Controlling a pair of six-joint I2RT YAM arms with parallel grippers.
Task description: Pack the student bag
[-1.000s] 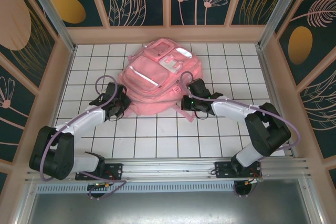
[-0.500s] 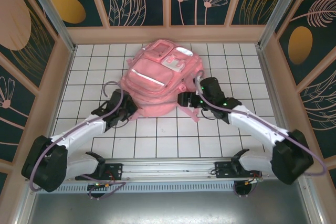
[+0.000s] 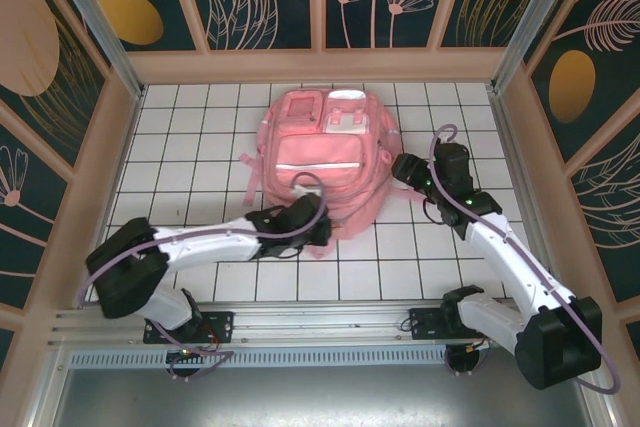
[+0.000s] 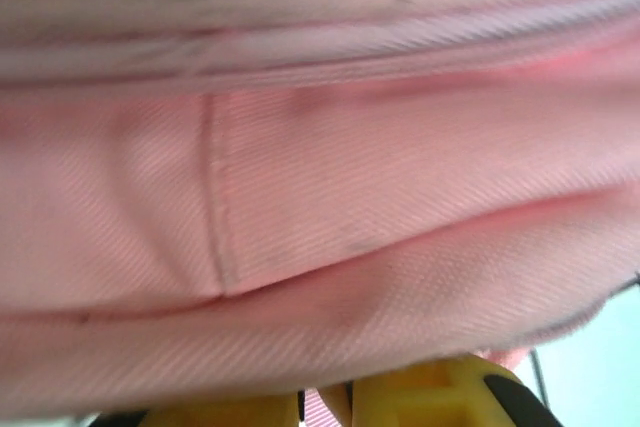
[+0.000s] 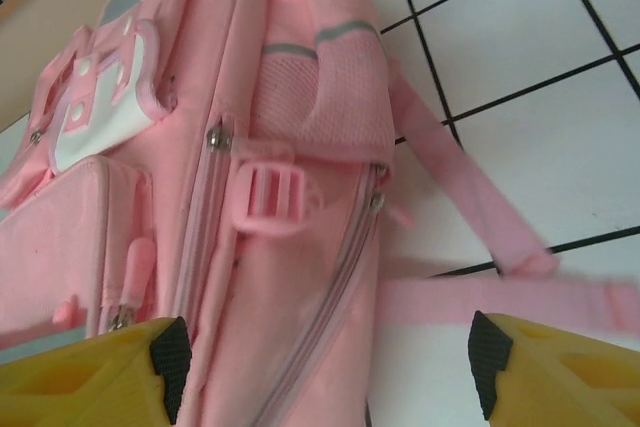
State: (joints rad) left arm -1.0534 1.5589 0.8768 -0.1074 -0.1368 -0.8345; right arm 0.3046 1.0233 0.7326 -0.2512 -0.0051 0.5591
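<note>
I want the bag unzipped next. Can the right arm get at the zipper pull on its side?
Probably yes. The right gripper stands open beside the student bag, facing that side, and the zipper pull lies exposed with nothing over it; the loose strap lies off to one side.

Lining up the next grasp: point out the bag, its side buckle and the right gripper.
bag [image 3: 330,162], top view, front pocket panel.
buckle [image 5: 268,199], right wrist view, middle of the clip.
right gripper [image 5: 330,367], right wrist view, midway between its fingertips.

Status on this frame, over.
Left gripper, jaws pinching near edge of student bag. Right gripper, jaws open, beside bag's right side. No obstruction seen.
</note>
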